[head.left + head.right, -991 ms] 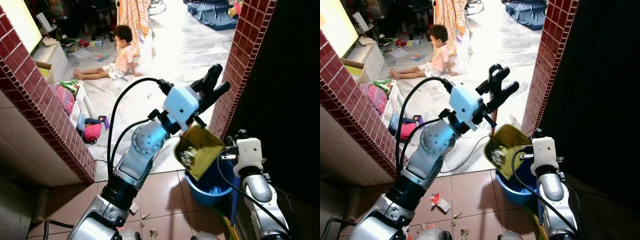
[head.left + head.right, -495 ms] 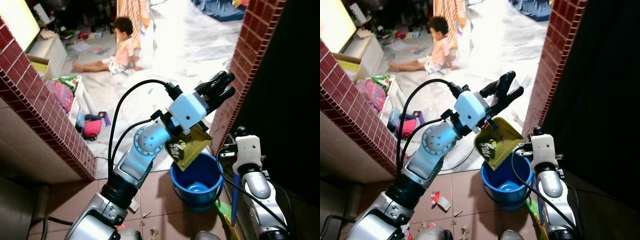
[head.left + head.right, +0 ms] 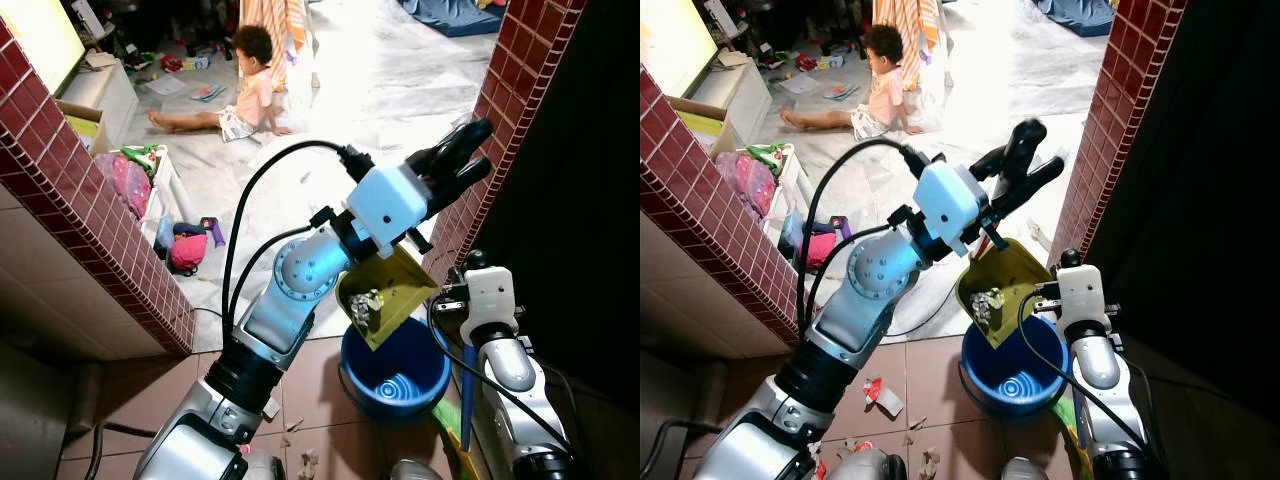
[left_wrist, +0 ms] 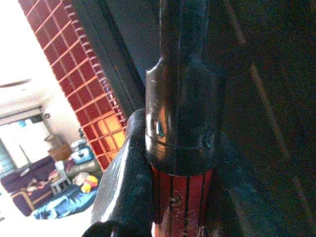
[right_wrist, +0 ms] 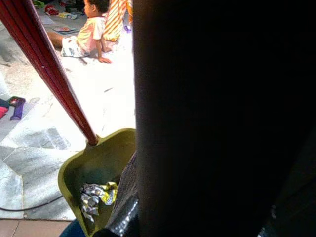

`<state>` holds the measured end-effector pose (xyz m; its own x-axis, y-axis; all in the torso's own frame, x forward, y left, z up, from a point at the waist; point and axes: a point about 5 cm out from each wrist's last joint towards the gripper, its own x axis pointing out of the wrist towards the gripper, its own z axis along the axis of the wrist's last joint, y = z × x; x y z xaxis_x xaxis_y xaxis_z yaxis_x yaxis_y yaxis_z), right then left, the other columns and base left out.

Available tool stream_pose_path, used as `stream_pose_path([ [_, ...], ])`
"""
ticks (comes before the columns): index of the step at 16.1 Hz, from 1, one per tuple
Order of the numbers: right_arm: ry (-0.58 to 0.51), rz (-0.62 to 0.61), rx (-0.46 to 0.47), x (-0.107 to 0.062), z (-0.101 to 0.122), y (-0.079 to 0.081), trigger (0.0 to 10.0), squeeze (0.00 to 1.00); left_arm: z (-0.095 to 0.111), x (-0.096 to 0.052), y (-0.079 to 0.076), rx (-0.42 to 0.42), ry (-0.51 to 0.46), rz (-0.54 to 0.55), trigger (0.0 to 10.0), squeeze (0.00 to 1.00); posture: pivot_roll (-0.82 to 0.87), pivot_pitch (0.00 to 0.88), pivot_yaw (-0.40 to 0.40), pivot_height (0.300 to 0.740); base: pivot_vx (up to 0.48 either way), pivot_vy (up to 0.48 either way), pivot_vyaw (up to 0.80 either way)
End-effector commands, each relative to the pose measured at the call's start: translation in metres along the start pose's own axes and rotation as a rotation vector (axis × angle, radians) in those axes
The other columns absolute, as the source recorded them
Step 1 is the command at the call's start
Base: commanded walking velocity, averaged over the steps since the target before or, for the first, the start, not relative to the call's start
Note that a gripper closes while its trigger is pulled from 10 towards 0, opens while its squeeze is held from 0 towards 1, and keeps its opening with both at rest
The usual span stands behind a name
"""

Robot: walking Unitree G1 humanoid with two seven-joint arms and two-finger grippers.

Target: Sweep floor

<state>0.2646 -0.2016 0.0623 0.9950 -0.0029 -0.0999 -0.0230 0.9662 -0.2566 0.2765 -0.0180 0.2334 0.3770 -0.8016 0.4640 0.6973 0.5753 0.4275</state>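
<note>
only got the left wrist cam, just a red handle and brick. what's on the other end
Observer: A yellow dustpan, held up by the left claw on its red handle.
Operator: anything in it
Observer: Crumpled litter sits in the pan.
Operator: where's the bin
Observer: A blue bucket stands on the floor right under the tilted pan.
Operator: floor clean then
Observer: No, scraps lie on the tiles left of the bucket.

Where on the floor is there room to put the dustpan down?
Bare tiles lie between the blue bucket and the brick wall, past the paper scraps. The pale floor beyond the doorway is open too. By the person and the toys it is crowded.
</note>
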Motion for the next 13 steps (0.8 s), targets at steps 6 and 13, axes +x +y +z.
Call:
stream_pose_path([
  [6,0.097,-0.153,-0.191,0.004,-0.013,-0.038,10.0,0.0,0.037,0.012,-0.005,0.186,-0.098,-0.164,10.0,0.0,-0.04,0.0,0.045,0.74,0.0,0.0,0.0],
  [13,0.076,-0.113,-0.165,0.012,-0.01,-0.021,10.0,0.0,0.041,0.012,0.0,0.191,-0.098,-0.158,10.0,0.0,-0.03,0.0,0.042,0.74,0.0,0.0,0.0],
])
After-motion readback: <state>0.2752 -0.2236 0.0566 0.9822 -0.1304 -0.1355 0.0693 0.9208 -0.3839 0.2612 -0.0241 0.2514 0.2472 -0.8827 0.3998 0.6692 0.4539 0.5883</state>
